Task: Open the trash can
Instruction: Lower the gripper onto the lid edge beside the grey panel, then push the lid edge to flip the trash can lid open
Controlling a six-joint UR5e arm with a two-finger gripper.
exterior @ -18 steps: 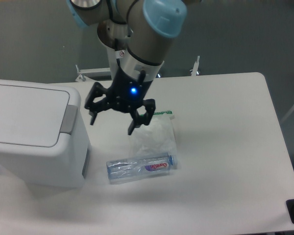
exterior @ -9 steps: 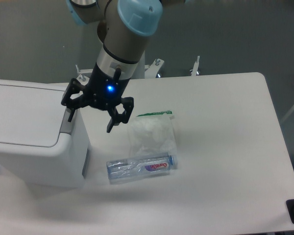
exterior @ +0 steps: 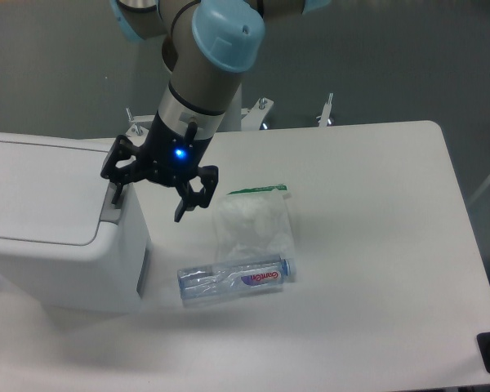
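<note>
The trash can [exterior: 57,237] is a large white boxy bin at the left of the table, its flat lid [exterior: 41,189] shut. Its grey push tab [exterior: 112,208] sits at the lid's right edge. My gripper [exterior: 147,200] is open, with a blue light on its body. Its left finger hangs just over the grey tab and its right finger hangs over the table to the right of the bin. I cannot tell whether the left finger touches the tab.
A clear plastic bottle [exterior: 235,281] lies on its side on the table right of the bin. A clear zip bag with white contents [exterior: 255,225] lies just behind it. The table's right half is bare white surface.
The gripper has moved left from above the bag to the bin's right edge, over the grey tab. In the last half second it barely shifted. The lid has stayed shut.
</note>
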